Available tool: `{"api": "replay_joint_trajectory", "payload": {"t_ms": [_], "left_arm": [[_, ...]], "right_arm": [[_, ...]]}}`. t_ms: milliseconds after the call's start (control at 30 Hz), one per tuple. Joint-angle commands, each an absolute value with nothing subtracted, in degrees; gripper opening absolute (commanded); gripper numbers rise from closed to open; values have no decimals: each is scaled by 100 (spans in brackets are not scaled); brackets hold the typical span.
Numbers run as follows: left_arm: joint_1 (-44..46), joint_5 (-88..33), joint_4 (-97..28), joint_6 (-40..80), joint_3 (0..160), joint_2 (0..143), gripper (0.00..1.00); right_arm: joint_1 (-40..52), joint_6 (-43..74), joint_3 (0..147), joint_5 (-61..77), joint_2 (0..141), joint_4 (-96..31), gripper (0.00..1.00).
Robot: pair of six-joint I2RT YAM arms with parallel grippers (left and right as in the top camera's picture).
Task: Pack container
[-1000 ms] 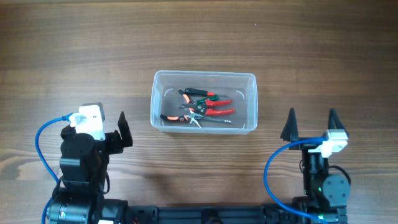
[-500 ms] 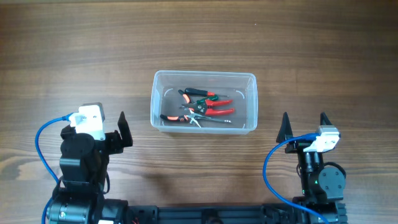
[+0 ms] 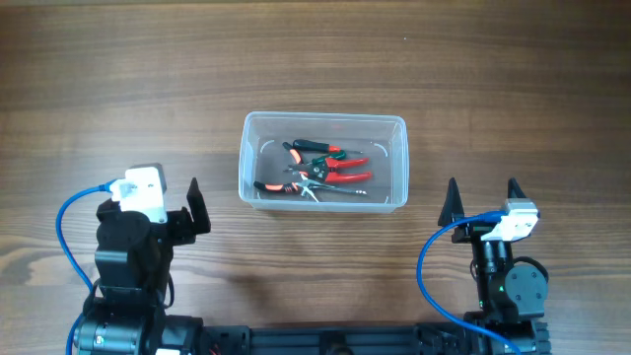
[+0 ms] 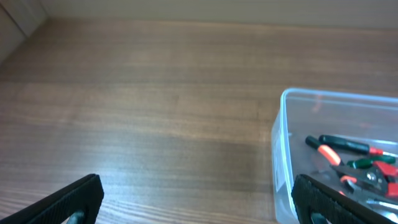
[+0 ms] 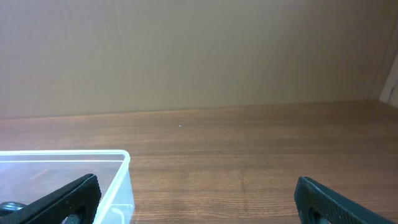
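Observation:
The container [image 3: 325, 118], a clear plastic tub, stands at the table's middle. Several hand tools [image 3: 320, 170] with red, orange and green handles lie inside it. My left gripper [image 3: 158, 209] is open and empty, near the front left, apart from the tub. In the left wrist view my left gripper [image 4: 196, 208] has the tub's corner [image 4: 283, 155] and the tools [image 4: 351, 163] at its right. My right gripper [image 3: 483, 197] is open and empty, front right of the tub. In the right wrist view my right gripper [image 5: 198, 199] has the tub's rim [image 5: 74, 154] at its lower left.
The wooden table [image 3: 315, 59] stretches bare beyond the tub. Blue cables [image 3: 69, 222] loop beside both arm bases at the front edge. A plain wall [image 5: 199, 56] stands past the table's far edge.
My right gripper sank a little toward the table, then stopped. The left arm, the tub and the tools have not moved.

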State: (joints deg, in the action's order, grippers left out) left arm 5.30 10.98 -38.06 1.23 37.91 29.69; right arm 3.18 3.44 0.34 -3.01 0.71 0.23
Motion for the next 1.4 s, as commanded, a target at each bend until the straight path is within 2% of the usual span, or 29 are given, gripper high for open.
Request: {"api": "replay_joint_trajectory", "payload": {"t_ms": [0, 100, 233, 300, 467, 567, 733, 933, 1067, 1367], "left_arm": [[574, 342, -4108, 202, 3769, 2571, 100], [574, 202, -4401, 506, 3505, 1761, 100], [574, 242, -4091, 786, 2571, 327, 100], [574, 242, -3435, 781, 2078, 25, 100], [574, 456, -143, 779, 576, 19, 100], [574, 362, 434, 799, 67, 19, 100], [574, -580, -410, 331, 32, 19, 100], [574, -764, -388, 294, 32, 19, 100], [574, -1046, -353, -263, 32, 19, 100], [574, -1044, -346, -259, 32, 38, 100]], "right_arm": [[298, 451, 32, -209, 14, 56, 100], [298, 451, 32, -209, 14, 56, 100], [298, 451, 32, -209, 14, 56, 100], [298, 451, 32, -209, 16, 56, 100], [298, 451, 32, -209, 14, 56, 100], [298, 451, 32, -209, 14, 56, 100], [298, 451, 32, -209, 16, 56, 100], [298, 449, 32, -209, 14, 56, 100], [298, 451, 32, -209, 14, 56, 100], [298, 454, 32, -209, 16, 56, 100]]}}
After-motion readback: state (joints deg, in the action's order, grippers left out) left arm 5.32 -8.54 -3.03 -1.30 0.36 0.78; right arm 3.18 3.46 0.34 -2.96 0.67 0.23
